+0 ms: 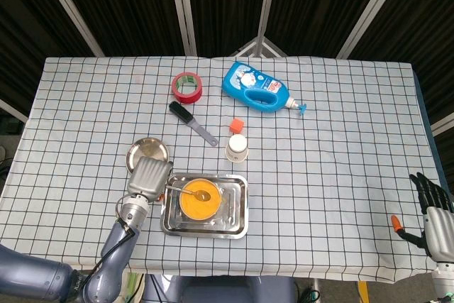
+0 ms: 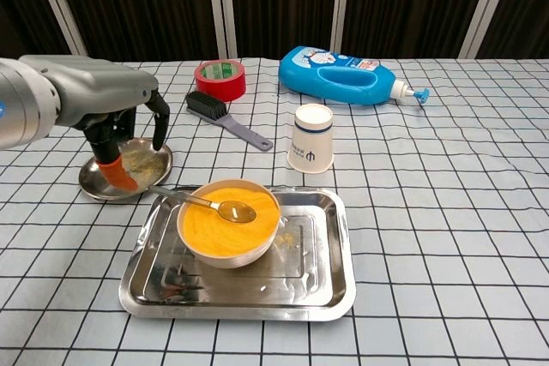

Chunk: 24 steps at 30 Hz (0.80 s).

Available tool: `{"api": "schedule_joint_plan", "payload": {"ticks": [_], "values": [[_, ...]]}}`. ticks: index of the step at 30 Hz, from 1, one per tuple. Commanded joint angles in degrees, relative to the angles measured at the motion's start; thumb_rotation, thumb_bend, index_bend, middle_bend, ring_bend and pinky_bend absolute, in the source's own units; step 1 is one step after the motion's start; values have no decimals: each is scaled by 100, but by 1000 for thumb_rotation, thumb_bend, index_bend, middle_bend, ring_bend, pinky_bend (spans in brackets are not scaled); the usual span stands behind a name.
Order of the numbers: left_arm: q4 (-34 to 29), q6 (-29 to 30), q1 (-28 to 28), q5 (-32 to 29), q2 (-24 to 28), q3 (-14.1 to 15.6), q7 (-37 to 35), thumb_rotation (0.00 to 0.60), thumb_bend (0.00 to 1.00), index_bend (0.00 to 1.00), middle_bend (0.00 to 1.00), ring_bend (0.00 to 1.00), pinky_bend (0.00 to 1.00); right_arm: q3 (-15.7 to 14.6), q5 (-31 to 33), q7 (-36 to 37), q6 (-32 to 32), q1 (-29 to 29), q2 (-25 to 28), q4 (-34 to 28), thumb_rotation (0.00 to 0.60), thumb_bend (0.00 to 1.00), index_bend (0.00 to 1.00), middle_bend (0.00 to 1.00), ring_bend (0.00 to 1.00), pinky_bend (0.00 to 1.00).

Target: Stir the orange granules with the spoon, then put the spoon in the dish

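Observation:
A white bowl of orange granules (image 1: pixel 198 204) (image 2: pixel 227 227) stands in a steel tray (image 1: pixel 237 226) (image 2: pixel 336 297). The metal spoon (image 1: pixel 193 192) (image 2: pixel 206 204) lies across the granules, its handle sticking out over the bowl's left rim. Nothing holds it. My left hand (image 1: pixel 147 177) (image 2: pixel 107 117) hovers left of the tray, above the round steel dish (image 1: pixel 147 150) (image 2: pixel 146 165). Its fingers hang down with a gap to the thumb and hold nothing. My right hand (image 1: pixel 433 214) is at the bottom right, off the table, fingers spread and empty.
A white paper cup (image 1: pixel 237 148) (image 2: pixel 310 150) stands behind the tray, with a small orange cube (image 1: pixel 236 125) beyond it. A black brush (image 1: pixel 191 123) (image 2: pixel 227 122), red tape roll (image 1: pixel 187 86) (image 2: pixel 220 79) and blue bottle (image 1: pixel 257 87) (image 2: pixel 343 75) lie further back.

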Motion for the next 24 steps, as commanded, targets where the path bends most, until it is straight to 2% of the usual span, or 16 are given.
{"api": "schedule_joint_plan", "payload": {"ticks": [1,5,11,16,24], "values": [[41,-45,-157,-431,-42,-33,65,600,343,520,1000,1000,1000,1,0,8,-5,3,1,4,600,394,0,0,0,0],[115,-29,-284,-518,-176,34,98,600,405,532,1000,1000,1000,8,7,6,-12,10,-4,18,600,393,0,0,0,0],[357,35,-470,-497,-440,119,152,600,437,522,1000,1000,1000,-4,-15,15,-12,7,4,-3,600,393,0,0,0,0],[557,83,-614,-604,-627,72,189,600,457,472,1000,1000,1000,-1,-3,35,-24,9,8,-3,600,394,0,0,0,0],[704,121,-795,-790,-812,-8,239,600,478,476,1000,1000,1000,-5,-19,49,-26,13,14,-8,600,393,0,0,0,0]]}}
